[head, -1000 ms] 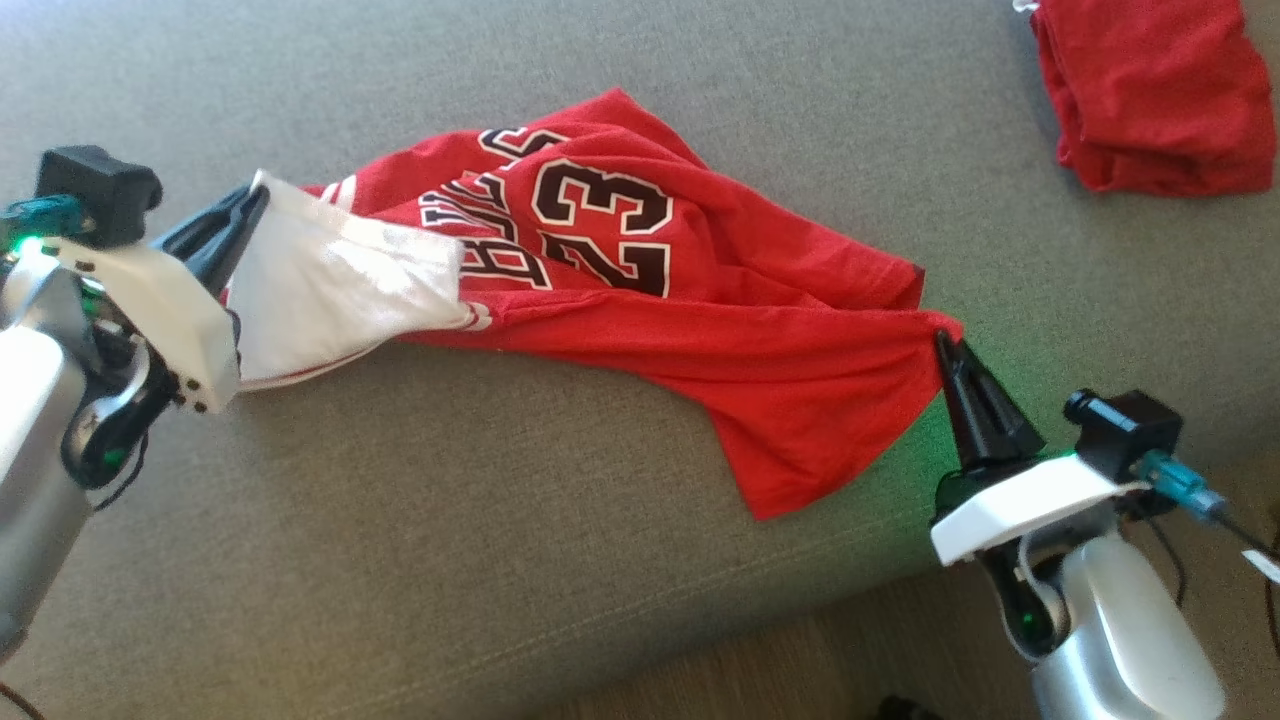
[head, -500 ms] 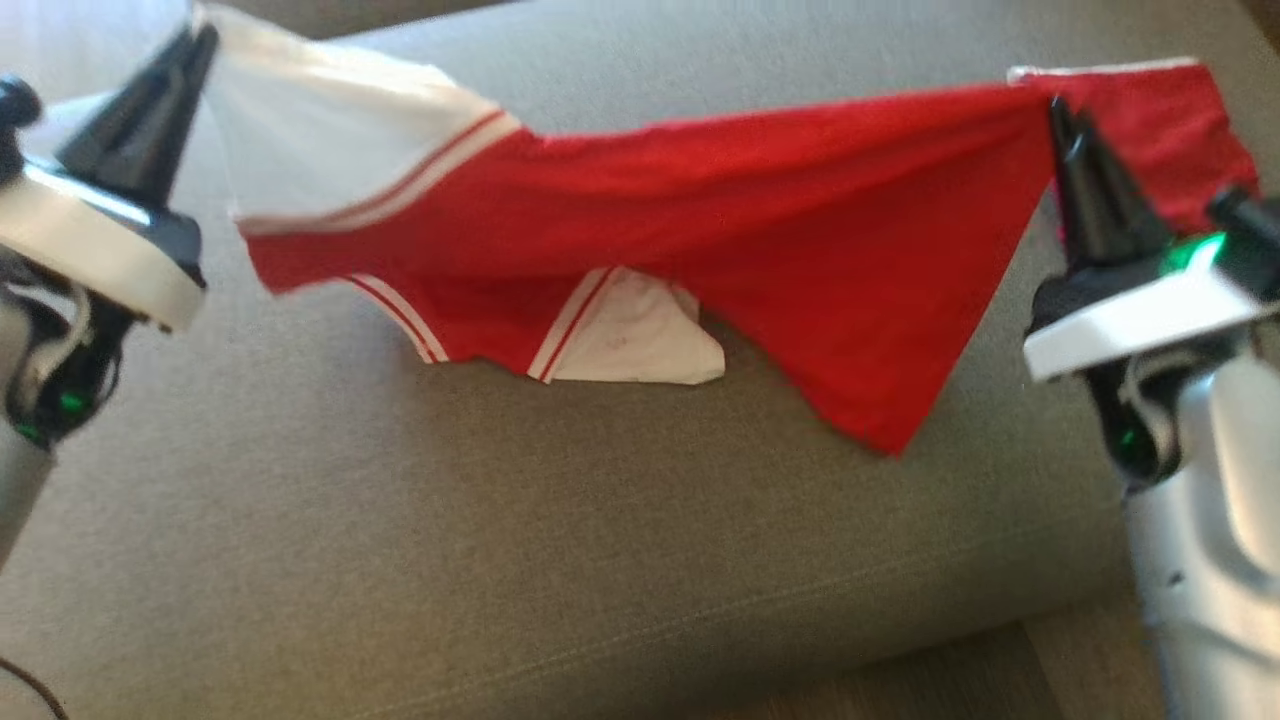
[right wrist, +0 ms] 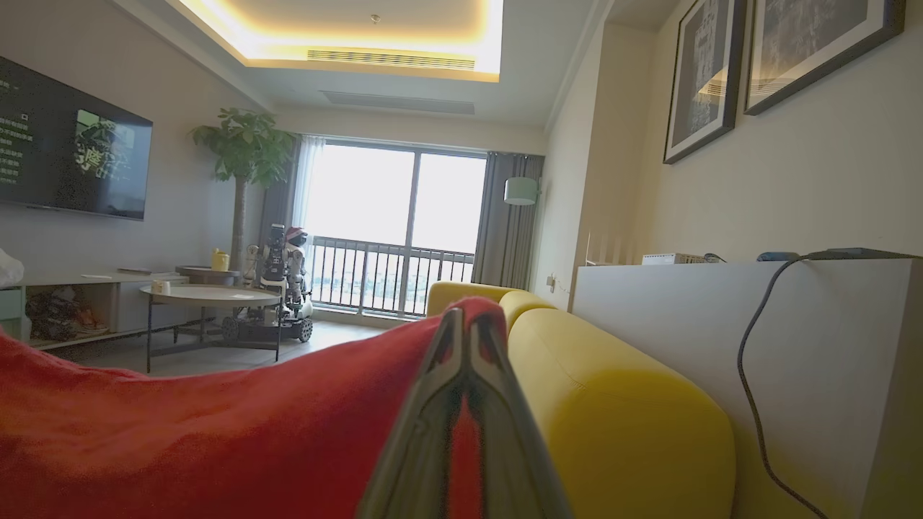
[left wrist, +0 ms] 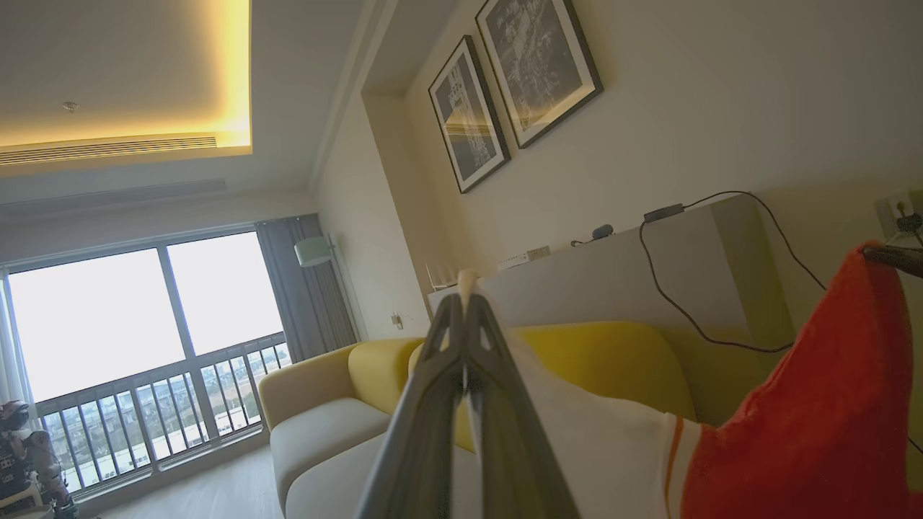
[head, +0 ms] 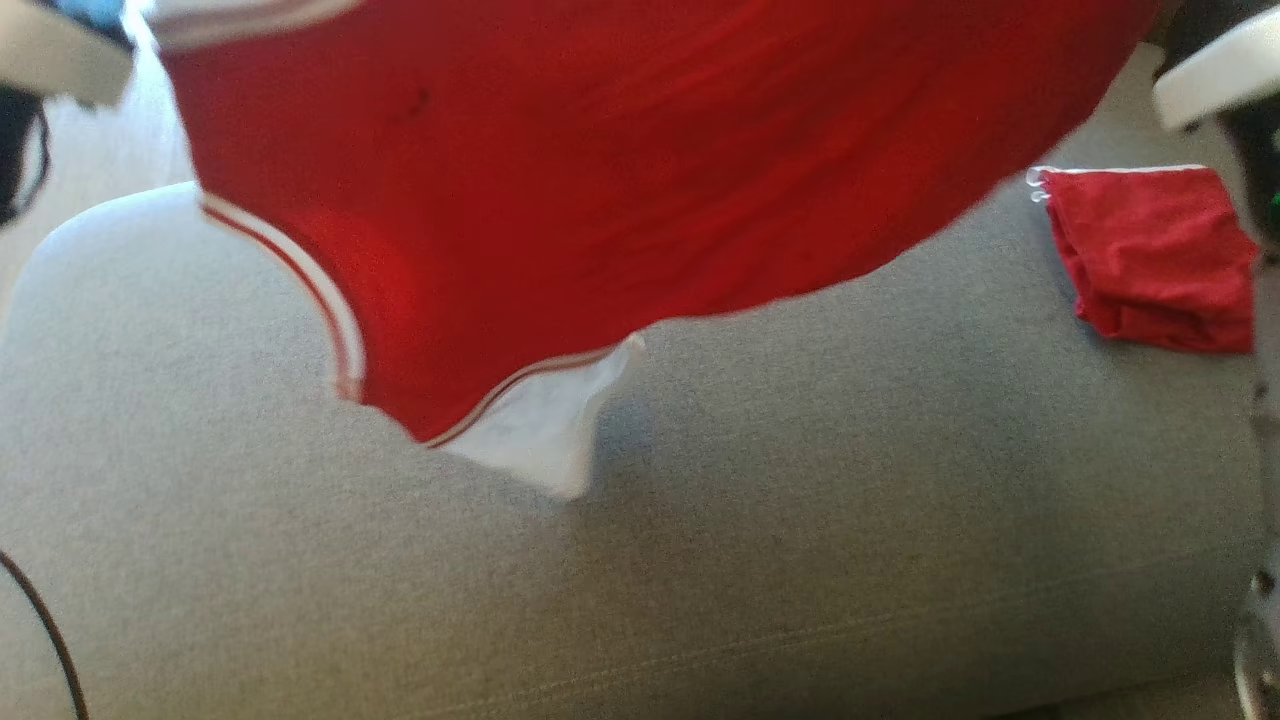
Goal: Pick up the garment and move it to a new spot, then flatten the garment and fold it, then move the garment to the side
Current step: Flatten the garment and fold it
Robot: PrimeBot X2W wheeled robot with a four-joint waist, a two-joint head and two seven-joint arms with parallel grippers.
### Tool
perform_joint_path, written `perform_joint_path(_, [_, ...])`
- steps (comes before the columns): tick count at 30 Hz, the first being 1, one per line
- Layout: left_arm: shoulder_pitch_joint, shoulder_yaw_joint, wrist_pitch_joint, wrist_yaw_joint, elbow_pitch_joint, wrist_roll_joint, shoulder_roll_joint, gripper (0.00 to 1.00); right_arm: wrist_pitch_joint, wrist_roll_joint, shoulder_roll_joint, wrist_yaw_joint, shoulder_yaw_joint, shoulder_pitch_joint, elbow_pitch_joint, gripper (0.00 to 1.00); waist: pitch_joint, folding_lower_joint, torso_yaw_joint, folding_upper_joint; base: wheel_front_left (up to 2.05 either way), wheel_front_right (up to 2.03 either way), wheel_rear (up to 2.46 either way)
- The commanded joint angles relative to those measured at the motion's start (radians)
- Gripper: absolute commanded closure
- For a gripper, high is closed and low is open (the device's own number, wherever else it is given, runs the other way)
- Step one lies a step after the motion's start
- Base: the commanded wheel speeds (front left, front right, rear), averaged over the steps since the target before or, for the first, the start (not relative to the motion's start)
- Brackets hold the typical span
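Observation:
The garment [head: 620,170] is a red jersey with white trim and a white sleeve [head: 545,435]. In the head view it hangs spread above the grey sofa seat [head: 800,560], lifted off it, with its upper edge out of frame. In the left wrist view my left gripper [left wrist: 464,303] is shut on the white sleeve cloth [left wrist: 591,440]. My right gripper [right wrist: 469,321] is shut on a red corner of the garment [right wrist: 216,432]. The two white wrist housings show at the head view's top corners, left [head: 50,50] and right [head: 1215,70].
A folded red cloth [head: 1150,260] lies on the seat at the right. A black cable [head: 45,640] curves at the lower left. Behind the garment are a yellow sofa back [right wrist: 613,404] and a white ledge [right wrist: 721,310] with a cable.
Both grippers have raised the garment from lying crumpled on the seat to hanging stretched between them. The head camera has shifted as well.

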Motion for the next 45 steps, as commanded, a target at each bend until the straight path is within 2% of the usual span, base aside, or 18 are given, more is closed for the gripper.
perform_joint_path(1, [-0.088,0.053,0.024,0.008,-0.027,0.006,0.037,1.0,0.021,0.005,-0.003,0.0,0.008,-0.071,-0.025,1.0,0.004,0.0001,0.012,0.0,0.0,0.0,0.0])
perform_joint_path(6, [-0.173,0.036,0.085,0.007,-0.019,0.018,0.025,1.0,0.067,0.012,-0.006,0.0,0.007,-0.155,0.01,1.0,0.046,0.0001,0.031,0.0,0.0,0.0,0.0])
perform_joint_path(11, [-0.323,-0.007,0.133,-0.003,0.085,0.079,0.012,1.0,0.09,-0.002,-0.001,0.0,0.031,-0.288,0.11,1.0,0.154,0.0001,0.049,0.0,0.0,0.0,0.0])
perform_joint_path(15, [-0.474,-0.042,0.113,-0.01,0.219,0.145,-0.02,1.0,0.046,-0.031,0.014,0.0,0.053,-0.414,0.233,1.0,0.265,0.0001,0.049,0.0,0.0,0.0,0.0])
perform_joint_path(17, [-0.548,-0.056,0.061,-0.008,0.291,0.199,-0.037,1.0,-0.01,-0.062,0.022,0.0,0.057,-0.479,0.299,1.0,0.316,0.0001,0.044,0.0,0.0,0.0,0.0])
perform_joint_path(20, [-0.648,-0.055,-0.036,0.041,0.407,0.277,-0.068,1.0,-0.129,-0.126,0.034,0.0,0.042,-0.579,0.411,1.0,0.389,0.0001,0.033,0.0,0.0,0.0,0.0])
perform_joint_path(23, [-0.742,-0.055,-0.079,0.081,0.46,0.357,-0.091,1.0,-0.236,-0.179,0.054,0.0,0.023,-0.668,0.5,1.0,0.464,0.0001,0.027,0.0,0.0,0.0,0.0])
perform_joint_path(27, [-0.81,-0.001,-0.085,0.134,0.335,0.455,-0.103,1.0,-0.293,-0.23,0.052,0.0,-0.001,-0.756,0.538,1.0,0.576,0.0001,0.047,0.0,0.0,0.0,0.0])
perform_joint_path(31, [-0.727,0.08,-0.085,0.161,0.129,0.519,-0.106,1.0,-0.299,-0.254,0.038,0.0,-0.005,-0.762,0.515,1.0,0.665,0.0001,0.085,0.0,0.0,0.0,0.0])
perform_joint_path(35, [-0.526,0.131,-0.086,0.149,-0.057,0.554,-0.125,1.0,-0.3,-0.249,0.014,0.0,0.0,-0.681,0.485,1.0,0.697,0.0001,0.129,0.0,0.0,0.0,0.0])
perform_joint_path(39, [-0.264,0.163,-0.086,0.142,-0.177,0.577,-0.141,1.0,-0.3,-0.233,-0.011,0.0,0.023,-0.559,0.533,1.0,0.664,0.0001,0.158,0.0,0.0,0.0,0.0])
perform_joint_path(45, [0.083,0.217,-0.086,0.111,-0.27,0.579,-0.149,1.0,-0.299,-0.173,-0.033,0.0,0.08,-0.402,0.66,1.0,0.568,0.0001,0.165,0.0,0.0,0.0,0.0])
